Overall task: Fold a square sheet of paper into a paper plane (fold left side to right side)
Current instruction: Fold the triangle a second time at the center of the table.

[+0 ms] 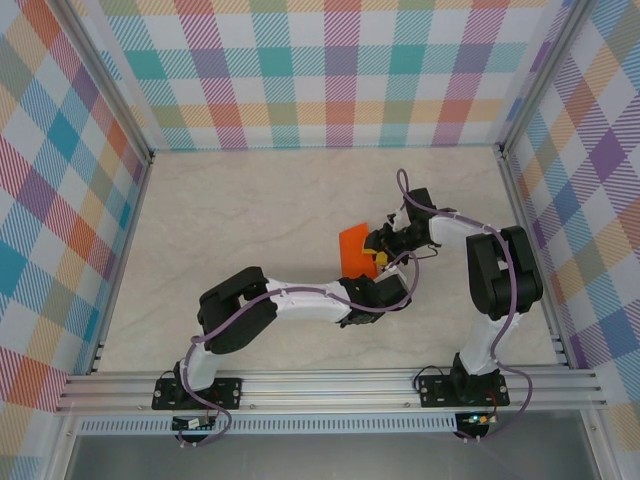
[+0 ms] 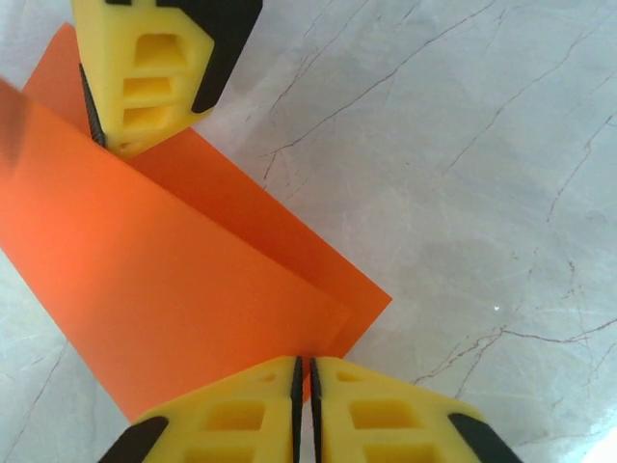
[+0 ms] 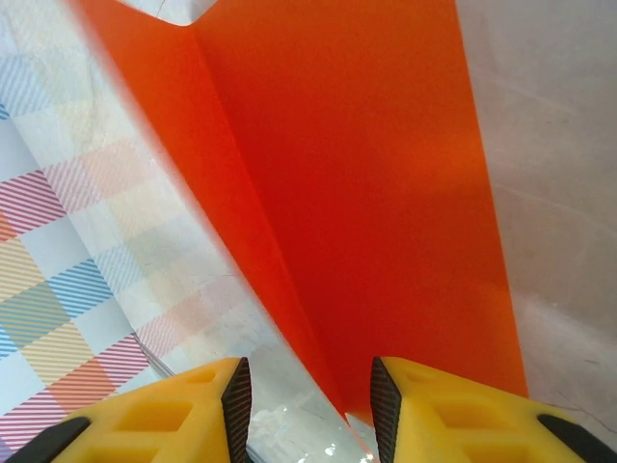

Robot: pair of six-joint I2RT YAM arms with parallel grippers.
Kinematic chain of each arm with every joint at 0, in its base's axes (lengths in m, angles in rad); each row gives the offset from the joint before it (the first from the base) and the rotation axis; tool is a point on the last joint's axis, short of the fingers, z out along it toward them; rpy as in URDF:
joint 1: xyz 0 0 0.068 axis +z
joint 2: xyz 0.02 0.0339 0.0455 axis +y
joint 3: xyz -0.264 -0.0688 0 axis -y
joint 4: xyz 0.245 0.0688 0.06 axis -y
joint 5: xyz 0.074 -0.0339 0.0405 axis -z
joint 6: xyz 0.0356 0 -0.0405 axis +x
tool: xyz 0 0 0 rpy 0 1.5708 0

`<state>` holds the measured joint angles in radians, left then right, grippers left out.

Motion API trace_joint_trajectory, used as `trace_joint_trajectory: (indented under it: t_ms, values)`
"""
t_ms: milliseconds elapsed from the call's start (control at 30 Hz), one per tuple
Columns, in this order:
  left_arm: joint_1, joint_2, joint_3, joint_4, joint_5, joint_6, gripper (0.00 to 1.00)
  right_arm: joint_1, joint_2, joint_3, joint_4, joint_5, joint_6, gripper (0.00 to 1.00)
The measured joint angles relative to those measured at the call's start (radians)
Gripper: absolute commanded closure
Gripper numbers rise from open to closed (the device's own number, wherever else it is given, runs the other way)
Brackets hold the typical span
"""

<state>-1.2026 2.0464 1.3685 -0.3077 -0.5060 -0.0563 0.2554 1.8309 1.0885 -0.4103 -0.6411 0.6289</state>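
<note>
Left jaws pinch the orange sheet (image 2: 174,289) (folded over); right jaws straddle it.

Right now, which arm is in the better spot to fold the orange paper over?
Probably the left: the left hand is shut on an edge of the orange paper, ready to carry it across. The right hand has its fingers apart, straddling the paper without gripping.

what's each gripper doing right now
left gripper: closed, pinching the near edge of the orange paper
right gripper: open, the paper's edge between its fingers, not pinched
</note>
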Motion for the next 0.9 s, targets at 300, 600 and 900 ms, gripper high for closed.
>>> trace_joint_trajectory:
  t_ms: [300, 600, 900]
  values:
    - [0.000, -0.008, -0.006, 0.004, 0.000, -0.005, 1.00, 0.000, 0.000, 0.000, -0.003, 0.010, -0.001, 0.59]
    - [0.000, -0.044, -0.060, 0.048, 0.026, -0.011, 1.00, 0.000, -0.002, 0.000, -0.003, 0.011, 0.000, 0.59]
    - [0.035, -0.179, -0.175, 0.150, 0.118, -0.049, 1.00, 0.000, -0.022, 0.010, -0.013, 0.009, 0.000, 0.59]
